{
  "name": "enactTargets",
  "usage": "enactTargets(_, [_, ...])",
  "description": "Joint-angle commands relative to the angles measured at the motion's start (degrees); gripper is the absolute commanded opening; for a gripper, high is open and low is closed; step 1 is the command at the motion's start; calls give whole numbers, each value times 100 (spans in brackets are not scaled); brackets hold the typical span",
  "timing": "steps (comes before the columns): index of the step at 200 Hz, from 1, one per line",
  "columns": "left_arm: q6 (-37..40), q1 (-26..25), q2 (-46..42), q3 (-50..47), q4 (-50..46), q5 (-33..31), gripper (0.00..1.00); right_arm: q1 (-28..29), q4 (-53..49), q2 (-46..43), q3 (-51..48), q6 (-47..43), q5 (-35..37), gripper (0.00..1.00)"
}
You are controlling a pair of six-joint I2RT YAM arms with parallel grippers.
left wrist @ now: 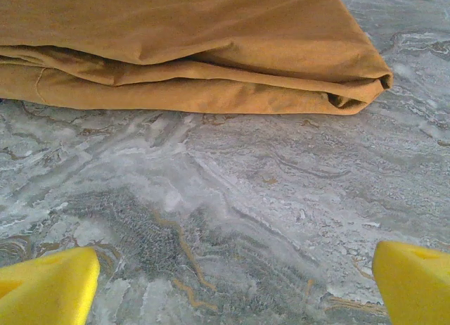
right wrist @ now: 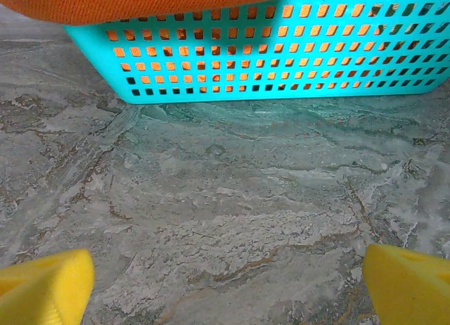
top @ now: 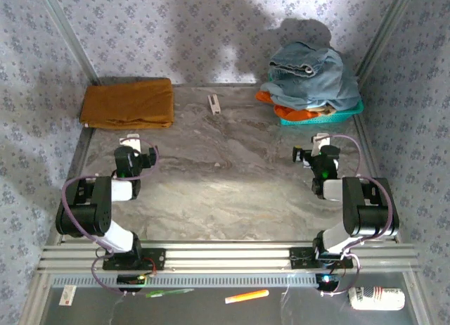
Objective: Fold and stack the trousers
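**Jeans heaped on the basket, both claws wide open**

Quick rundown of the scene. The light blue faded denim trousers (top: 304, 62) are crumpled in a heap on top of the turquoise perforated plastic basket (right wrist: 281, 58), way over in the far right corner of the grey marbled bench (top: 225, 184). Not folded at all, just a bundle. There's paler blue fabric in the same pile and from above I can't tell where one piece ends and the next starts. Under the blue stuff a bright orange cloth (right wrist: 140, 1) spills over the basket's front rim.

The right claw (right wrist: 228, 283) sits low over bare bench just in front of the basket, spread wide and gripping nothing, not touching the basket.

The left claw (left wrist: 232, 286) is the same deal on the other side: yellow fingertips (left wrist: 49, 286) far apart, nothing between them, pointed at the folded mustard-brown cloth (left wrist: 190, 51), which lies flat in the far left corner, near but apart from it.

A small white oblong thing (top: 214, 103) lies on the bench between the brown cloth and the basket.
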Motion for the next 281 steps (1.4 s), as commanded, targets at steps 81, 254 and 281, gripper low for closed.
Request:
enactTargets(81, [59, 5, 46, 105, 36, 117, 100, 18, -61, 39, 59, 31, 119, 100])
enactTargets(254, [71, -10, 43, 97, 36, 98, 100, -30, -69, 43, 56, 70, 33, 100])
enactTargets(281, [55, -2, 50, 97, 36, 103, 100, -44, -69, 45, 67, 75, 11, 100])
